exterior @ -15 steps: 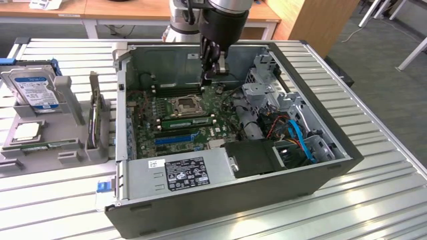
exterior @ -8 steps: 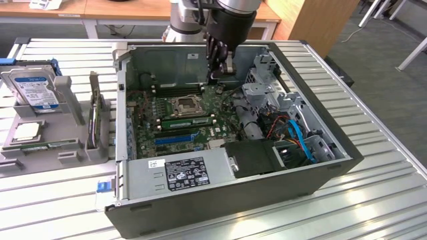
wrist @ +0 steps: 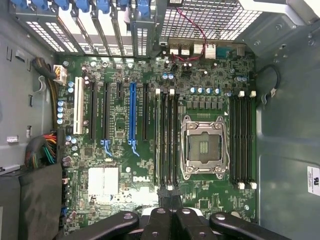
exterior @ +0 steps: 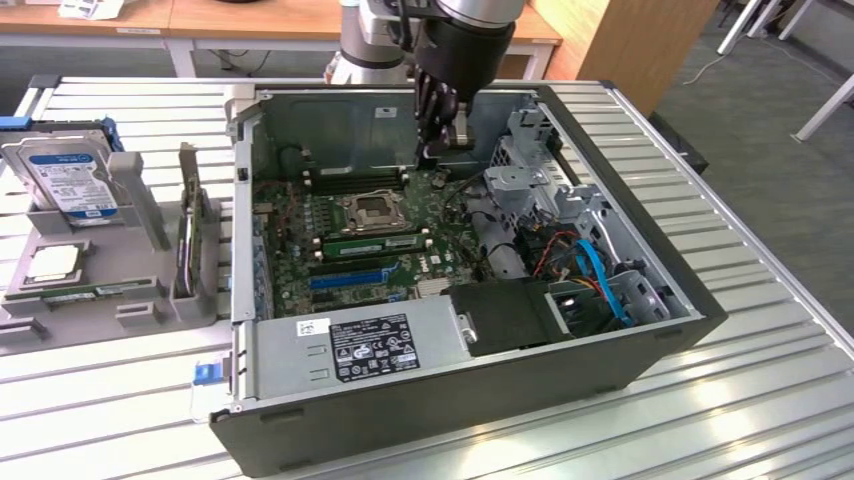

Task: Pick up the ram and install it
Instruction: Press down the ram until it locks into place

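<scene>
Black gripper (exterior: 442,150) fully closed, empty, over the motherboard (exterior: 430,187).

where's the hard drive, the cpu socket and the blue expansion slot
hard drive (exterior: 64,178): exterior view, on its blue-and-white label
cpu socket (wrist: 205,148): wrist view, on the open middle inside the metal frame
blue expansion slot (wrist: 132,112): wrist view, midway along its length

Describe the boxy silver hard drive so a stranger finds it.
Beside the open black computer case, on the exterior view's left, stands a grey plastic rack. The silver hard drive stands tilted at its far end. It alone is boxy with a blue-and-white label; its neighbours are thin and flat.
</scene>
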`<state>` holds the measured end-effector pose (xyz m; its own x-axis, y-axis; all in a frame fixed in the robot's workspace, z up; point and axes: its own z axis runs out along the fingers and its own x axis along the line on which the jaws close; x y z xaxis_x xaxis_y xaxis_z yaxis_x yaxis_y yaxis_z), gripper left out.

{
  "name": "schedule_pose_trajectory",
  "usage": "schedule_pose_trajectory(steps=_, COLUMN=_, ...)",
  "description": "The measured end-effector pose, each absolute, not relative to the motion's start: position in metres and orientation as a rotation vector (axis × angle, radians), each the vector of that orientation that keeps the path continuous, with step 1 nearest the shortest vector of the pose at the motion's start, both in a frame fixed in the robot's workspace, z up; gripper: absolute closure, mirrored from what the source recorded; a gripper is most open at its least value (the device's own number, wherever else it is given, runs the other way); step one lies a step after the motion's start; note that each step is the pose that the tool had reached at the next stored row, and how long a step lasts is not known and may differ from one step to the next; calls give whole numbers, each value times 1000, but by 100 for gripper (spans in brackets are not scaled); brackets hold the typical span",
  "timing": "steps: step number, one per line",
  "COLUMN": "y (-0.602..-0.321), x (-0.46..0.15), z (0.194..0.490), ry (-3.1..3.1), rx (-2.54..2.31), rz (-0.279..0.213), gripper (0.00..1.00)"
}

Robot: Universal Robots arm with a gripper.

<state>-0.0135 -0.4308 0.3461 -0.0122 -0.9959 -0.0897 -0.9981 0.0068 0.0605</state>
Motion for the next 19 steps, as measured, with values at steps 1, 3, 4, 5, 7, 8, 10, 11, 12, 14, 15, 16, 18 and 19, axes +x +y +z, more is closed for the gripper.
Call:
schedule_pose_trajectory(steps=1, y=-431, x=-13, z=346, ry=2214, rx=-2193, rz=166, gripper=90)
schedule_pose_trajectory(steps=3, y=-431, x=-13, z=346, ry=2214, rx=-2193, rz=166, gripper=90)
schedule_pose_trajectory(steps=4, y=-431, x=-13, z=346, ry=2214, rx=-2193, rz=166, gripper=90)
schedule_pose_trajectory(steps=5, y=-431, x=-13, z=346, ry=2214, rx=-2193, rz=166, gripper=90)
schedule_pose_trajectory(steps=7, y=-431, x=-12, z=346, ry=2214, rx=-2193, rz=166, gripper=90)
schedule_pose_trajectory(steps=8, y=-431, x=-12, z=346, ry=2214, rx=-2193, rz=166, gripper=90)
schedule_pose_trajectory(steps=10, y=-431, x=-12, z=346, ry=2214, rx=-2193, rz=166, gripper=90)
schedule_pose_trajectory(steps=11, y=-431, x=-12, z=346, ry=2214, rx=-2193, rz=166, gripper=90)
schedule_pose_trajectory(steps=12, y=-431, x=-12, z=346, ry=2214, rx=-2193, rz=166, gripper=90)
schedule_pose_trajectory(steps=14, y=-431, x=-12, z=346, ry=2214, rx=-2193, rz=166, gripper=90)
schedule_pose_trajectory(steps=15, y=-431, x=-12, z=346, ry=2214, rx=-2193, rz=166, gripper=90)
schedule_pose_trajectory(steps=16, y=-431, x=-12, z=346, ry=2214, rx=-2193, rz=166, gripper=90)
schedule_pose_trajectory(steps=18, y=-431, x=-12, z=345, ry=2214, rx=-2193, rz=166, gripper=90)
schedule_pose_trajectory(steps=19, y=-431, x=-12, z=344, ry=2214, rx=-2193, rz=166, gripper=90)
